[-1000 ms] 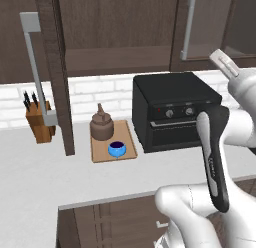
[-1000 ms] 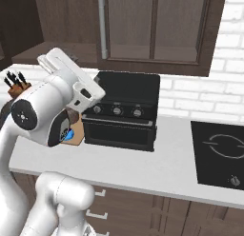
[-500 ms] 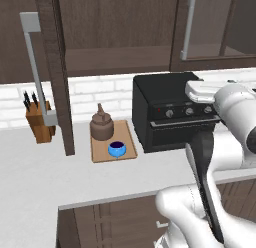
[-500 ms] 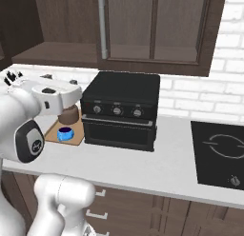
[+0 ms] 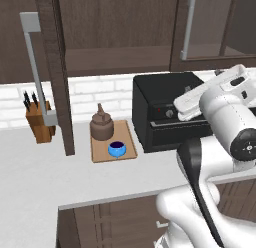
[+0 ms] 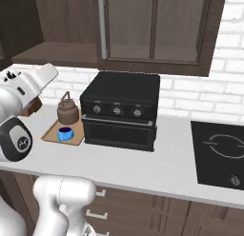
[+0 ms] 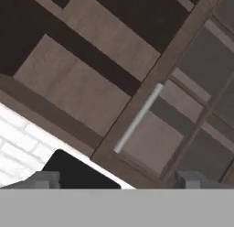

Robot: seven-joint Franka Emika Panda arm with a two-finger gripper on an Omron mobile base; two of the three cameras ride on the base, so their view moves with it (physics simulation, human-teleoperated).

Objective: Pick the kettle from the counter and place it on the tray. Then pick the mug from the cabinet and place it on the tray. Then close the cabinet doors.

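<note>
The kettle [image 5: 101, 127] stands on the far part of the tray [image 5: 127, 142], and the mug [image 5: 116, 149] sits on the same tray just in front of it, nearer the camera; the two are close together but whether they touch cannot be told. The tray lies on the pale tabletop [image 5: 45, 172], just left of the black oven [image 5: 165, 114] and well right of the knife block [image 5: 39, 123] by the brick wall. The cabinet [image 5: 115, 57] above is open on its left side: its left door [image 5: 56, 72] swings out toward the near side, its grey bar handle [image 5: 36, 67] facing left, and a bare shelf shows behind. The right door [image 5: 210, 32] appears shut (its handle [image 5: 187, 28] hangs at the door's left edge). The hand [image 7: 119, 181] points up at that right door and its handle, fingers spread wide apart with nothing between them, the fingertips [image 7: 43, 179] well short of the door.
</note>
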